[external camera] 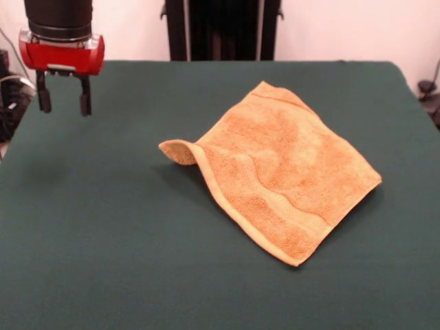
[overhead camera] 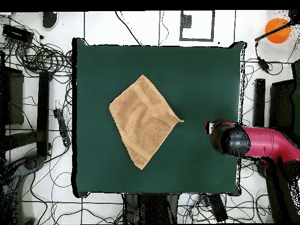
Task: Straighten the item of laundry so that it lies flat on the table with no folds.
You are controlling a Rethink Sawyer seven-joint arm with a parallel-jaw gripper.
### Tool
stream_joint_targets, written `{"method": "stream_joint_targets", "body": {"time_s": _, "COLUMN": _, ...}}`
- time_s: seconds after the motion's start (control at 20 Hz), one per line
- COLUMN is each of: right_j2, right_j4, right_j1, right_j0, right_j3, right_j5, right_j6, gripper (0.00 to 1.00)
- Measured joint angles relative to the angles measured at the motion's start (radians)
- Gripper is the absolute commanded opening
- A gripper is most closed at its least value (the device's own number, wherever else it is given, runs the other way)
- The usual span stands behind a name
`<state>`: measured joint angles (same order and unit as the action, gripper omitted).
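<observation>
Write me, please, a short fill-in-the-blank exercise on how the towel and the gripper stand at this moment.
1. The towel lies on the dark ____ table.
2. One towel corner is curled ____ off the table.
3. The gripper hangs with its fingers ____, holding nothing.
4. The gripper is ____ from the towel, not touching it.

Missing words: green; up; open; apart
</observation>
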<state>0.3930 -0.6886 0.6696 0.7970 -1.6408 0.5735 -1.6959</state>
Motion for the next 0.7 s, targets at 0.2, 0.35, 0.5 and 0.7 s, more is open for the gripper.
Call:
{"method": "stream_joint_targets", "body": {"time_s": 0.2, "right_j2": 0.003, "right_j4": -0.006, "right_j1": 0.000, "right_j0": -0.004, "right_j3": -0.003, "right_j5": 0.000, "right_j6": 0.000, "gripper": 1.00}}
{"method": "stream_joint_targets", "body": {"time_s": 0.35, "right_j2": 0.003, "right_j4": -0.006, "right_j1": -0.001, "right_j0": -0.006, "right_j3": -0.005, "right_j5": 0.000, "right_j6": 0.000, "gripper": 1.00}}
{"method": "stream_joint_targets", "body": {"time_s": 0.5, "right_j2": 0.003, "right_j4": -0.007, "right_j1": -0.001, "right_j0": -0.007, "right_j3": -0.006, "right_j5": 0.000, "right_j6": 0.000, "gripper": 1.00}}
{"method": "stream_joint_targets", "body": {"time_s": 0.7, "right_j2": 0.003, "right_j4": -0.008, "right_j1": -0.001, "right_j0": -0.009, "right_j3": -0.007, "right_j5": 0.000, "right_j6": 0.000, "gripper": 1.00}}
